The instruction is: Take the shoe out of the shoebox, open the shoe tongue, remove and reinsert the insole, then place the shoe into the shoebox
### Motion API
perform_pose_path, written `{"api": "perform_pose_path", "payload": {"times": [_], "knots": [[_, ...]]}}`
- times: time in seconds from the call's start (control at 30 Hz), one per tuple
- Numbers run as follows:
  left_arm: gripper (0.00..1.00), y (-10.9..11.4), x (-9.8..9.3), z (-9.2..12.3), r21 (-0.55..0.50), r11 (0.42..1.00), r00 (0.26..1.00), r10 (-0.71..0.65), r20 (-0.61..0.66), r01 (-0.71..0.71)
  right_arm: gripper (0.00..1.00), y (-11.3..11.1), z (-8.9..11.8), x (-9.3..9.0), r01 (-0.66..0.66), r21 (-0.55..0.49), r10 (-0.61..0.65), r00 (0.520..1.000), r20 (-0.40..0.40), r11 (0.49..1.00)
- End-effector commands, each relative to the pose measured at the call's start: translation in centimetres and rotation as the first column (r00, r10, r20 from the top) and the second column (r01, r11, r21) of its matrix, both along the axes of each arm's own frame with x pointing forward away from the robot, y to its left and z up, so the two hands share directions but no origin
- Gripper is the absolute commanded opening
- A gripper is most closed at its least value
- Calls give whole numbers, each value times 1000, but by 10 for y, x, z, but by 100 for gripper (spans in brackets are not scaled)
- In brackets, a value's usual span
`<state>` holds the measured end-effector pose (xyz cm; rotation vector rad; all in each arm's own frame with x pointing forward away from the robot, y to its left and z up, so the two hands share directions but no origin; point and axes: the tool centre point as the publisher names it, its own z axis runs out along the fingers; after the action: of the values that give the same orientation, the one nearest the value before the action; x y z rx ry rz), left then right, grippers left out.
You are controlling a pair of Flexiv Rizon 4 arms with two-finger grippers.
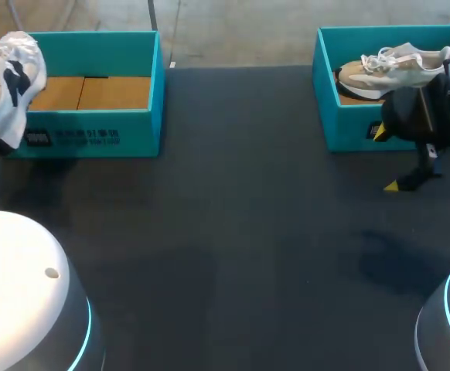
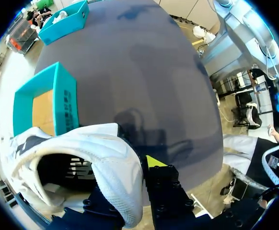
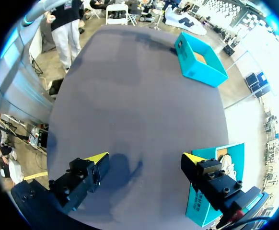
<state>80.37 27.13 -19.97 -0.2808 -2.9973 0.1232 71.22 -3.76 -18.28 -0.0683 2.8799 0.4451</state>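
Observation:
My left gripper [image 2: 130, 178] is shut on the side wall of a white shoe [image 2: 82, 153], with one yellow tip showing beside it. In the head view this white shoe [image 1: 10, 77] hangs at the far left, over the left end of an empty teal shoebox [image 1: 93, 127] with a cardboard floor. A second teal shoebox [image 1: 349, 127] at the back right holds a beige and white shoe [image 1: 395, 66]. My right gripper [image 1: 386, 158] is open just in front of that box, above the dark table, with nothing between its fingers [image 3: 98, 160].
The dark table [image 1: 233, 232] spreads between the two boxes. In the right wrist view the near teal box [image 3: 209, 191] sits beside one finger, and the far teal box [image 3: 199, 62] lies across the table.

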Motion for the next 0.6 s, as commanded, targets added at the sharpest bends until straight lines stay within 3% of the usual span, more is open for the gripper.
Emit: {"api": "perform_pose_path", "payload": {"times": [0.03, 0.37, 0.6], "knots": [[0, 15, 17, 2, -6, 1000, 1000, -4, -17, 4, 100, 1, -1, 2, 1, -2, -1, 1000, -2, 1000], [0, 41, 57, 11, 34, 999, 1000, -17, 16, 16, 100, 1, -1, 2, 1, -2, -1, 1000, -2, 1000], [0, 59, 96, 8, 33, 999, 1000, -19, 22, 18, 100, 1, -1, 2, 1, -2, -1, 1000, -2, 1000]]}}
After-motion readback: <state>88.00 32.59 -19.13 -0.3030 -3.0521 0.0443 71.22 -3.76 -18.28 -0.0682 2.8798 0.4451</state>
